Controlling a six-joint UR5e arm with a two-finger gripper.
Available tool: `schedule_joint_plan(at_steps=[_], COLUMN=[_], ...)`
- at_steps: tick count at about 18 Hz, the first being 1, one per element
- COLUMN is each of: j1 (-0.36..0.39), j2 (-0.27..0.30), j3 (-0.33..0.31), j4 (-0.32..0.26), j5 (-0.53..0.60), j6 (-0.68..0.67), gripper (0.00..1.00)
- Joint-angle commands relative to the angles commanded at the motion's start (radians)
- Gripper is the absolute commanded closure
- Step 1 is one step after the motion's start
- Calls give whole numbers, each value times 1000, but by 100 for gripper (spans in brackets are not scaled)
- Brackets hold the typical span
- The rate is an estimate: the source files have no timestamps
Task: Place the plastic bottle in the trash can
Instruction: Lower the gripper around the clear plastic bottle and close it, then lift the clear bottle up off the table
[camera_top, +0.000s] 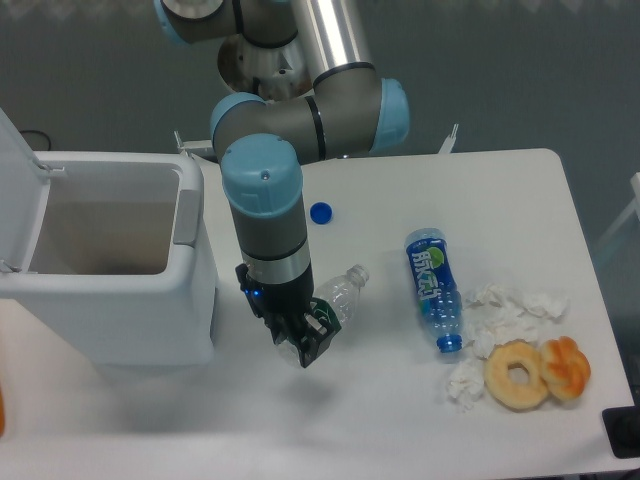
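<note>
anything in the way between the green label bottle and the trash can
Nothing visible. The plastic bottle lies at the gripper, just right of the trash can, whose lid is open; bare table between them.

Hand (305, 340) covers plastic bottle (340, 295) base; trash can (110, 265) lid cut off at left edge

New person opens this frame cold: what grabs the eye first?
The grey-and-blue arm reaching down mid-table, its hand at the clear green-labelled bottle. Left of it stands the big white trash can, lid open. At right lie a blue-labelled bottle, crumpled tissues and two pastries.
</note>
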Motion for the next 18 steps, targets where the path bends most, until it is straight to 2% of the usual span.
schedule_joint_plan(at_steps=[10,13,15,18], j1=[12,28,40,58], j2=[6,60,72,107], j3=[41,46,48,77], j4=[2,0,2,3], j5=[-69,-104,-173,-262], j6=[-78,-156,-202,-358], gripper=[44,44,44,44])
